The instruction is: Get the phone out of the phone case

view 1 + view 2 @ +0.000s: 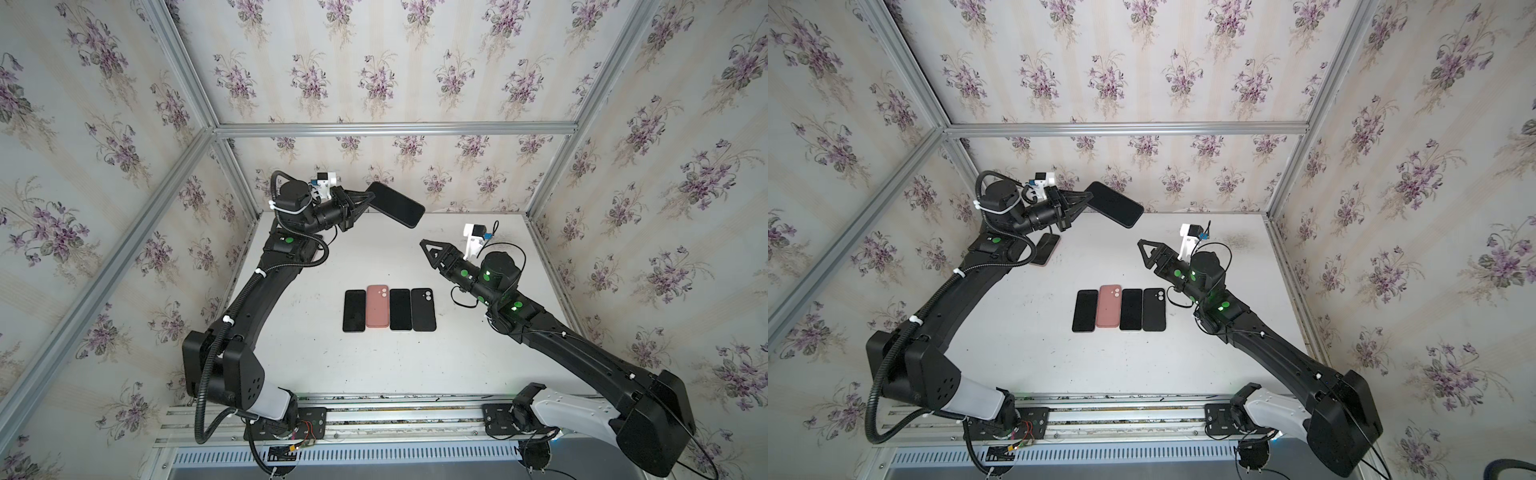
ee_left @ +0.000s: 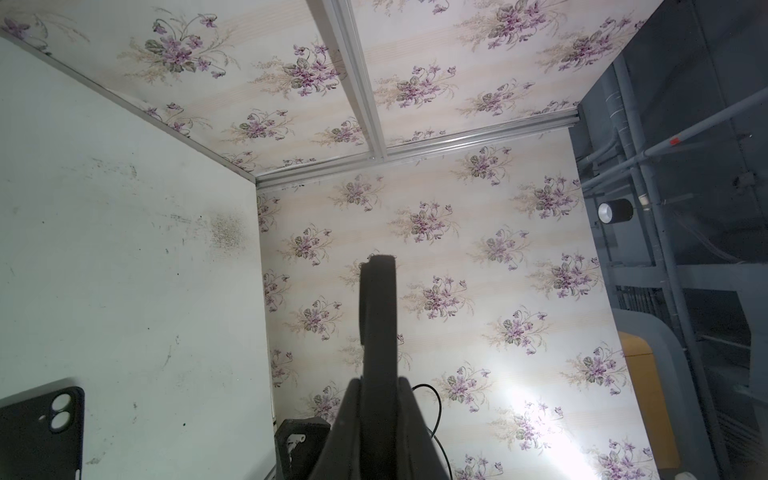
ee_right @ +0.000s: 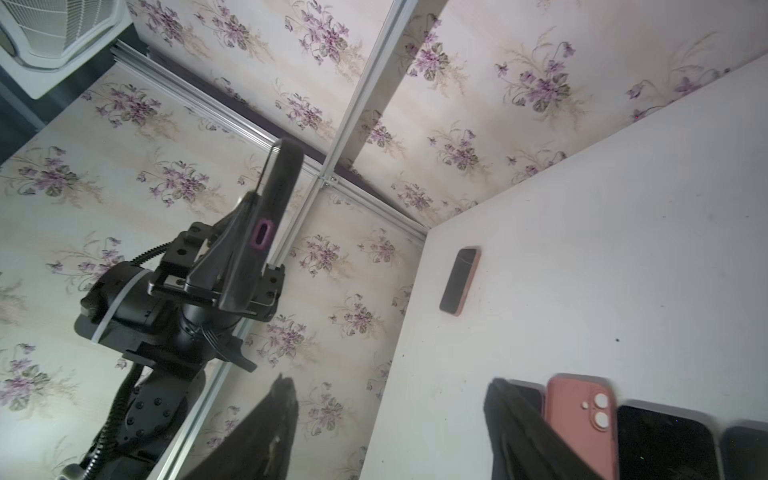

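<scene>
A black phone case [image 1: 397, 204] [image 1: 1115, 204] with the phone in it hangs in the air over the back of the table, screen side up in both top views. My left gripper [image 1: 368, 193] [image 1: 1086, 195] is shut on one short end of it. In the left wrist view the case [image 2: 378, 311] runs edge-on out of the closed left gripper [image 2: 378, 386]. The right wrist view shows the case [image 3: 278, 187] with a purple-ringed port hole. My right gripper [image 1: 428, 253] [image 1: 1144, 253] [image 3: 390, 386] stands open and empty, lower and to the right of the case, apart from it.
A row lies mid-table: a black phone [image 1: 354, 311], a pink case [image 1: 377, 306] [image 3: 582, 419], a second black phone [image 1: 400, 309] and an empty black case [image 1: 423, 309] [image 2: 41, 432]. Another phone [image 1: 1044, 248] [image 3: 459, 280] lies by the left arm. Papered walls enclose three sides.
</scene>
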Robot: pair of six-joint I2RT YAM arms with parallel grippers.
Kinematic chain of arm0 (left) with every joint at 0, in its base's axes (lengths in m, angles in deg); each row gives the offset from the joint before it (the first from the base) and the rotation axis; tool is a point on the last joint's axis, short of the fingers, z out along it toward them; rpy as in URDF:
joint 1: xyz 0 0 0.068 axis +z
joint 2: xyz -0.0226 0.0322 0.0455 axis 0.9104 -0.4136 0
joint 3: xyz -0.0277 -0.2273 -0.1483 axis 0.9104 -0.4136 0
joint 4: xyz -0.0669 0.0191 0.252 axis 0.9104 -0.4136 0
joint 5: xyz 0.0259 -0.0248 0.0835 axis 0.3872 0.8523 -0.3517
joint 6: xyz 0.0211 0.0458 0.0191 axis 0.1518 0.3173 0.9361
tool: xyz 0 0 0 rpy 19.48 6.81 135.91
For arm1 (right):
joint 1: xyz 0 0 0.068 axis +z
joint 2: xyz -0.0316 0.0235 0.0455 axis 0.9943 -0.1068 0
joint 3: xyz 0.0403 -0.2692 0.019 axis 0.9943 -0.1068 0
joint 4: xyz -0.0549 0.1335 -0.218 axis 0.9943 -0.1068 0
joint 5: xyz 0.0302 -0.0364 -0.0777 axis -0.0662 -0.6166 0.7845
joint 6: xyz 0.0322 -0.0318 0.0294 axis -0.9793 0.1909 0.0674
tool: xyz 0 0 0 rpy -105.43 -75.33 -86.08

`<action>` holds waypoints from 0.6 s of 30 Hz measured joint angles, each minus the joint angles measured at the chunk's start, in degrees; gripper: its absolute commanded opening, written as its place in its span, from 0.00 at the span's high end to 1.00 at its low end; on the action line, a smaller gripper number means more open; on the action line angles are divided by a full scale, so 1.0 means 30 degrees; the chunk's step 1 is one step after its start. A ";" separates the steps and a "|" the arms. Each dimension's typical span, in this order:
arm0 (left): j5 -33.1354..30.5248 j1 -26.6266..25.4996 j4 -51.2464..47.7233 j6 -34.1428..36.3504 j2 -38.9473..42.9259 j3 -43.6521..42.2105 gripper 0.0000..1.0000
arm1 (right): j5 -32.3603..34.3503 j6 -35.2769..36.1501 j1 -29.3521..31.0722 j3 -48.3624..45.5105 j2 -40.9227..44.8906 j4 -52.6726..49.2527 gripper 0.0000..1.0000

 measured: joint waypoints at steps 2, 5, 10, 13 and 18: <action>-0.0357 -0.0211 0.0270 -0.0539 0.0306 -0.0525 1.00 | 0.0255 -0.0219 0.0226 0.0393 -0.0517 0.0255 0.27; -0.0860 -0.0444 0.0678 -0.1107 0.0648 -0.1231 1.00 | 0.0364 -0.0328 0.0546 0.0903 -0.1217 0.0597 0.28; -0.1588 -0.0590 0.0911 -0.1479 0.1180 -0.2091 1.00 | 0.0372 -0.0678 0.0896 0.1151 -0.1814 0.1406 0.28; -0.1814 -0.0685 0.1115 -0.1756 0.1457 -0.2579 1.00 | 0.0386 -0.0918 0.0976 0.1151 -0.1821 0.1603 0.30; -0.2178 -0.0678 0.1785 -0.2113 0.1945 -0.3315 1.00 | 0.0364 -0.0933 0.1042 0.1107 -0.1610 0.1909 0.32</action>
